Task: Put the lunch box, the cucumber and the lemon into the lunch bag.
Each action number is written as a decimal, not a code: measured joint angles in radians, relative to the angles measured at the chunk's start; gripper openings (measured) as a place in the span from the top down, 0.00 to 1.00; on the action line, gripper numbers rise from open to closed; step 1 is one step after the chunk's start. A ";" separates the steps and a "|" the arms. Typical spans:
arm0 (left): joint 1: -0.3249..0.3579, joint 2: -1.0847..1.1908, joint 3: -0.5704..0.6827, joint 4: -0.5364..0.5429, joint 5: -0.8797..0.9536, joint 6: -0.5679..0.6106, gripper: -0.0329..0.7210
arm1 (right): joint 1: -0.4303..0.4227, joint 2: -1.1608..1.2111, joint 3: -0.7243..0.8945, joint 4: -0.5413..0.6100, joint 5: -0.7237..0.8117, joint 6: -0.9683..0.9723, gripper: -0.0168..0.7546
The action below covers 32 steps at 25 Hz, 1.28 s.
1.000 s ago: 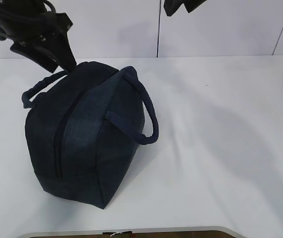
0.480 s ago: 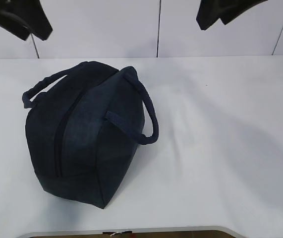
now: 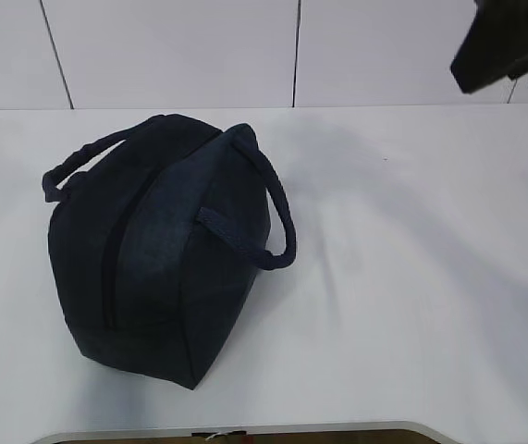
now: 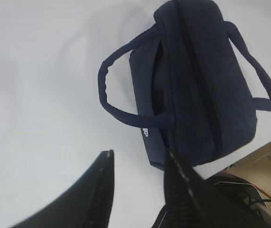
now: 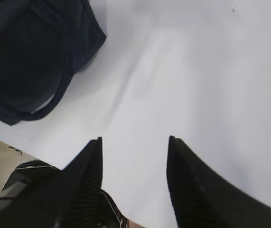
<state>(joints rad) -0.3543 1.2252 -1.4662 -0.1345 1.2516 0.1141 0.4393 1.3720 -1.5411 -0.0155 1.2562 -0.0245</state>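
The dark navy lunch bag [image 3: 157, 250] stands on the white table, left of centre, its top zipper shut and both loop handles out to the sides. It also shows in the left wrist view [image 4: 197, 80] and at the upper left of the right wrist view [image 5: 31, 52]. My left gripper [image 4: 137, 159] is open and empty, high above the table beside the bag; it is out of the exterior view. My right gripper [image 5: 134, 140] is open and empty above bare table; its fingers show at the upper right. Lunch box, cucumber and lemon are not visible.
The white table [image 3: 411, 277] spreads to the right of the bag, with its front edge [image 3: 245, 430] at the bottom. A white panelled wall [image 3: 199, 46] stands behind. Cables and a wooden surface [image 4: 263, 166] show past the table edge.
The left arm has lifted away from the bag's handle and left the exterior view. The right arm has moved to the right at the top. The bag has stayed put.
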 joint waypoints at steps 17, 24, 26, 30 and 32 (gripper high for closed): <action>0.000 -0.594 0.377 -0.002 0.010 0.000 0.66 | 0.000 -0.357 0.377 -0.042 0.000 -0.022 0.50; 0.000 -0.796 0.507 -0.002 0.018 0.000 0.66 | 0.000 -0.550 0.496 -0.042 -0.004 -0.024 0.50; 0.000 -0.843 0.534 -0.002 0.020 0.000 0.66 | 0.000 -0.613 0.524 -0.042 -0.009 -0.026 0.50; 0.000 -0.936 0.596 -0.003 0.021 0.000 0.66 | 0.000 -0.730 0.587 -0.042 -0.018 -0.036 0.50; 0.000 -0.978 0.634 -0.003 0.023 0.000 0.66 | 0.000 -0.788 0.628 -0.042 -0.021 -0.053 0.50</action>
<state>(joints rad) -0.3543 0.2473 -0.8322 -0.1378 1.2742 0.1141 0.4393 0.5841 -0.9135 -0.0575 1.2349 -0.0772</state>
